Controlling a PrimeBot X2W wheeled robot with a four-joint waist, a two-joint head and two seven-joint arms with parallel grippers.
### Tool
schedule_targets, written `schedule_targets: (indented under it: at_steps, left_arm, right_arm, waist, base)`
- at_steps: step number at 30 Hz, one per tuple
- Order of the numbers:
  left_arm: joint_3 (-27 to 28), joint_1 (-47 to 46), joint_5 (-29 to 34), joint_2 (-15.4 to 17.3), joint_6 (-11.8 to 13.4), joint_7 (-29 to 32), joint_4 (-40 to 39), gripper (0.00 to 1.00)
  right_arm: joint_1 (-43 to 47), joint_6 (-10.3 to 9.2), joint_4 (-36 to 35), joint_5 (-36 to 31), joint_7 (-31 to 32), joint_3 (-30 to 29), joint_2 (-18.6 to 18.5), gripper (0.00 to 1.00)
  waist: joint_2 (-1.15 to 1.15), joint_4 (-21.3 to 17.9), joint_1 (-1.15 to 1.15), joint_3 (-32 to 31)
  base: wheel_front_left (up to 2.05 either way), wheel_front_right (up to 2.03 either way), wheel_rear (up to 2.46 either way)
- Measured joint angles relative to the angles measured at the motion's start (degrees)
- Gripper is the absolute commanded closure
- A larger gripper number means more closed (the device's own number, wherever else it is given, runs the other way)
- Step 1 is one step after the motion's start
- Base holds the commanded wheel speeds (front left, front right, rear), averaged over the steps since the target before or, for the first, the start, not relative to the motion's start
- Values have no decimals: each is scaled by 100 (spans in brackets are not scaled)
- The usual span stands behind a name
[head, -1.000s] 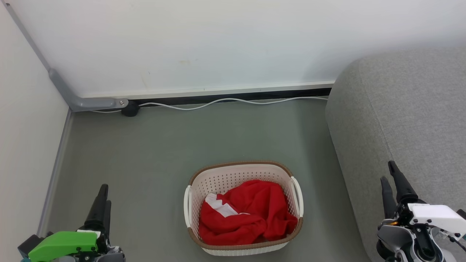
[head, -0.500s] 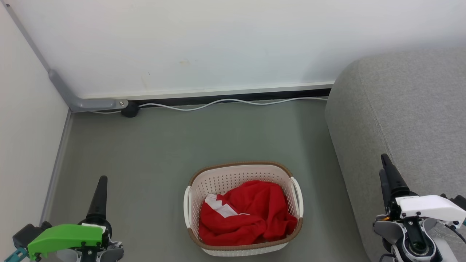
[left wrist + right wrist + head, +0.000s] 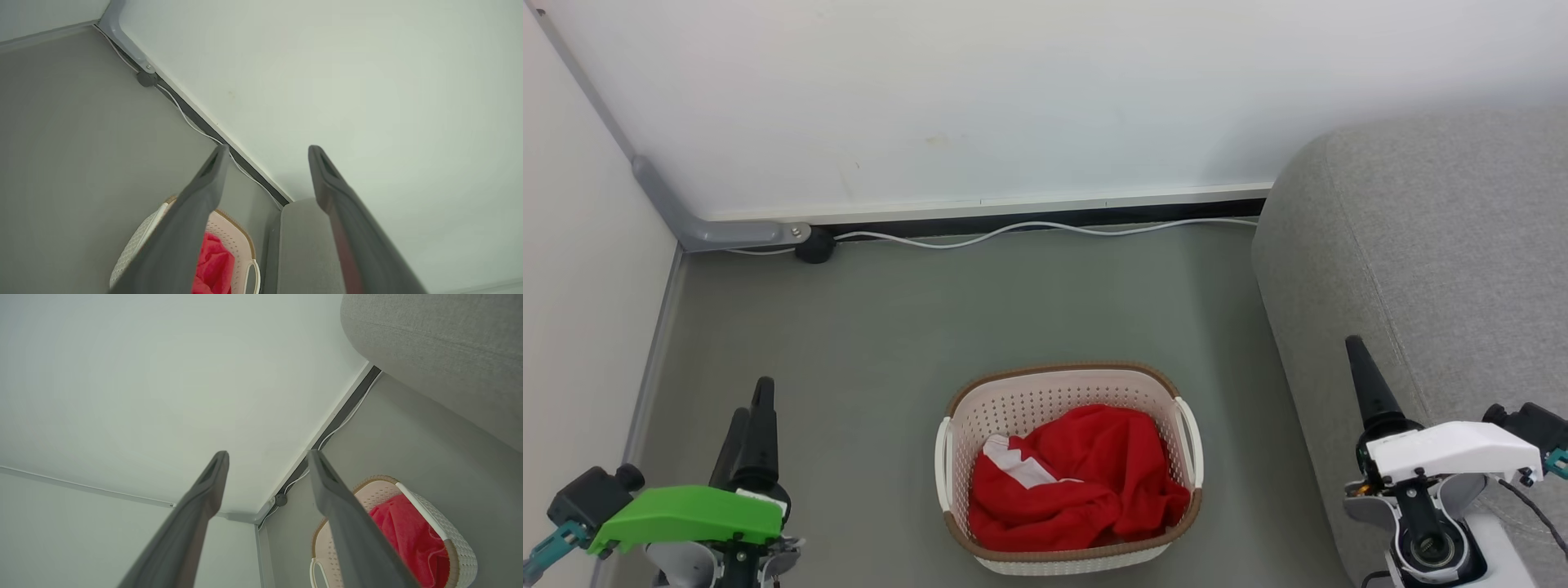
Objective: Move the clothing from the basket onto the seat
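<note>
Red clothing point(image 3: 1086, 482) in basket point(image 3: 1062, 367), between left pincer point(image 3: 752, 398) and right pincer point(image 3: 1355, 345), both spread wide, empty

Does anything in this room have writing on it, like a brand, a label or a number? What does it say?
None: no word, number or sign can be read in any view.
On the basket: no label or sticker in sight.
On the clothing: red with a white patch, no lettering.
On the sofa and the wall: plain.

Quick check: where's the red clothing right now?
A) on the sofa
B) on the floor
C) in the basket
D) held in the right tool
C: the red clothing lies bunched inside the basket, with nothing red on the sofa.
</note>
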Motion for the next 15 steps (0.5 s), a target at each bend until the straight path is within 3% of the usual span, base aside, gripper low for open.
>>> schedule_targets:
  at_steps: [15]
  left_arm:
    - [-349,131,1603,172,168,-294,-179,0]
  right_arm:
    - [2,-197,-107,-1259,-291,398,-73,0]
  waist:
    - [0,4,0,-19]
  base:
    - [0,0,0]
